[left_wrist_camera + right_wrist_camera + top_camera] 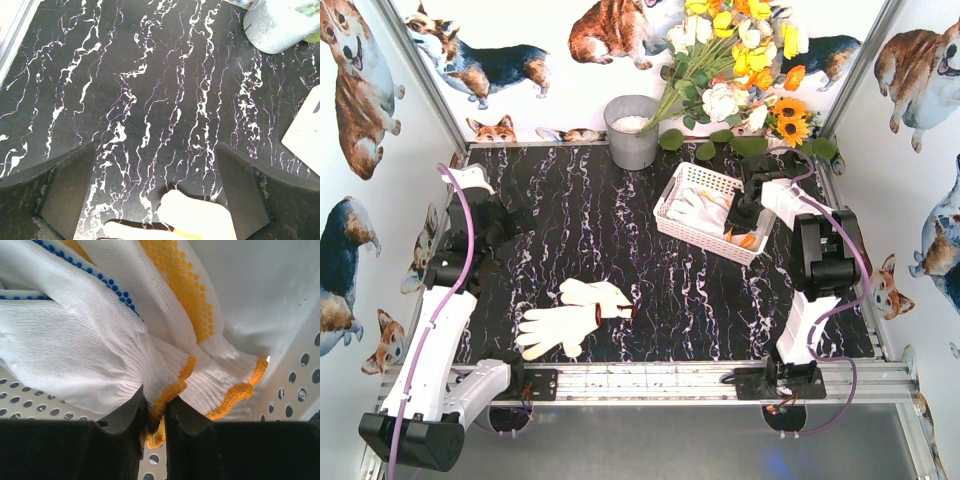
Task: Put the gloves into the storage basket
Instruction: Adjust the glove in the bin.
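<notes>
The left gripper (155, 160) is held high over the left side of the black marbled table (610, 220), its jaws spread wide with nothing between them. Two gloves (570, 318) are seen lying on the table, touching each other, near the front edge and left of centre. The tip of one shows at the bottom of the left wrist view, far below the open fingers, so this arm is judged to be waiting idle. A grey bucket (632, 135) is set at the back near centre, well apart from the work.

Further right, the basket (700, 238) is placed at an angle, within the right arm's reach. The right gripper (155, 400) is lowered inside it, its jaws pressed together on the orange-edged cuff (175, 385) of a glove. The cuff was probably chosen because bunched knit gives a firm pinch. Other gloves, dotted yellow and blue, are packed beside it on the perforated floor. Shifting the held glove is judged to be the step in hand. Flowers (740, 60) are stood at the back right.
</notes>
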Robot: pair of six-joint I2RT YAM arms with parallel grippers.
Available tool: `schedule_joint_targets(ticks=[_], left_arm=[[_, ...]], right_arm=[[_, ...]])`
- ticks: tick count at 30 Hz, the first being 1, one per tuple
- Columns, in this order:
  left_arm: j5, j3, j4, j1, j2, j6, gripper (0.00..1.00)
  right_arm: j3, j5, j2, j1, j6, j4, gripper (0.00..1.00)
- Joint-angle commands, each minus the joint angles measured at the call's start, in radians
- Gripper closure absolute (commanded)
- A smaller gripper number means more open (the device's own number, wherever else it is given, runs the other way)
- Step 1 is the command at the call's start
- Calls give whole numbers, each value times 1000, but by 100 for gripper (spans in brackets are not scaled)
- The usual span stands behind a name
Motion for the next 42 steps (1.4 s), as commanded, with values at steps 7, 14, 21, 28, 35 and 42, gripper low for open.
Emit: schedule_joint_targets(ticks=[7,14,21,28,35,42], left_arm=[[0,42,23,8,6,22,0],[-8,43,22,8,-5,29,0],[-2,41,20,8,-8,42,0],[5,43,14,8,-11,57,0],[5,41,6,8,-22,65,0],[3,38,3,8,-24,67,0]], right_arm=[[0,52,-178,-3,119,31,91],[-54,113,-245,-3,193,15,91],[-80,138,-255,11,266,-19,92],[-95,180,-240,27,317,-56,93],[-105,239,-228,37,356,-83,94],[-117,254,-213,42,382,-104,94]])
